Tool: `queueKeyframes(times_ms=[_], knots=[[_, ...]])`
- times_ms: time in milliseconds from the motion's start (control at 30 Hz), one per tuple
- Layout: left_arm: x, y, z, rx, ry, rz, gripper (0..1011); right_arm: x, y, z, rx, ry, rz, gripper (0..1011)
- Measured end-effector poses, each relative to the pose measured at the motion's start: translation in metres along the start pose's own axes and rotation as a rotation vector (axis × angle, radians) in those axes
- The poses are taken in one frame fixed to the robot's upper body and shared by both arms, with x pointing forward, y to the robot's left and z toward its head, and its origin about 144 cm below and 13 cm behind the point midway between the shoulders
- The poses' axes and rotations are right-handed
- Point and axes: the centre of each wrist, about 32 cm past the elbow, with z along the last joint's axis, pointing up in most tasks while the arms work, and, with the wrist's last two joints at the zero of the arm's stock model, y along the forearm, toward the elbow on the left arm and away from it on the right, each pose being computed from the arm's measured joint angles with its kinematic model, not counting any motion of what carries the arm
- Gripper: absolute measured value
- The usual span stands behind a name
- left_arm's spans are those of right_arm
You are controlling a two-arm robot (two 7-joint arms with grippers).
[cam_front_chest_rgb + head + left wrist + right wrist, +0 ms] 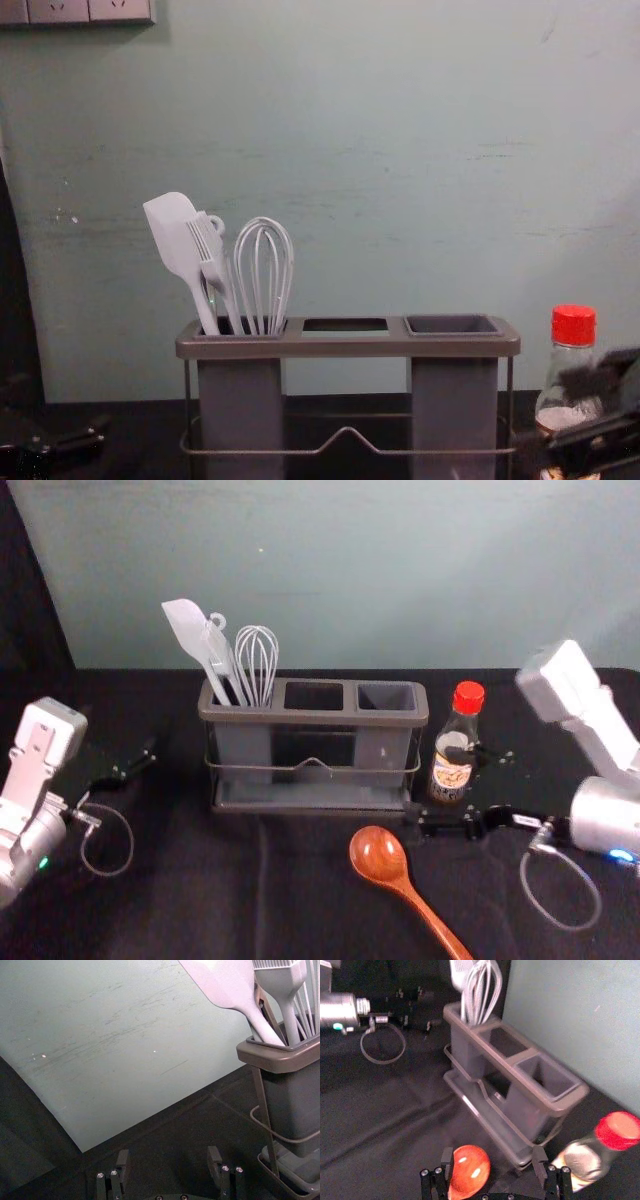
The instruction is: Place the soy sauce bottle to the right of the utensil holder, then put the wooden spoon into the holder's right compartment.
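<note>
- Right up close, the wooden spoon [380, 855] lies on the dark counter [200, 900], bowl towards the utensil holder, handle running nearer and to the right.
- Just beyond the bowl, here's the right tool [436, 788], reaching in from the right, low by the holder's right end, its two fingers spread wide; one crosses in front of the soy sauce bottle in the head view.
- Over on the left, the left tool [138, 761] hangs well apart from the holder, fingers spread too.
- And there's the soy sauce bottle [448, 780], red cap [468, 697] on top, upright on the counter just beside the holder, to its right; in the right wrist view it's outside the gap between the fingers.
- Centre stage, the utensil holder [320, 718] stands upright, right compartment [386, 697] open at the top.
- A pale spatula [187, 625], a whisk [257, 660] and another pale utensil [209, 250] lean in its left compartment.
- Behind it all, the greenish wall [400, 570].
</note>
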Motion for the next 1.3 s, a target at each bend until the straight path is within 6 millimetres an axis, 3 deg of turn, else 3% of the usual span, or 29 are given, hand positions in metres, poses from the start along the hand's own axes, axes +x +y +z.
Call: queueKeyframes(times_ms=[700,1300], knots=[[0.0,0.0,0.0,0.0,0.0,0.0,1011,-0.004,0.09,0.041,-0.34,0.041,0.088,1004],[0.0,0.0,0.0,0.0,0.0,0.0,1011,-0.022,0.101,0.032,-0.412,0.13,0.059,1004]])
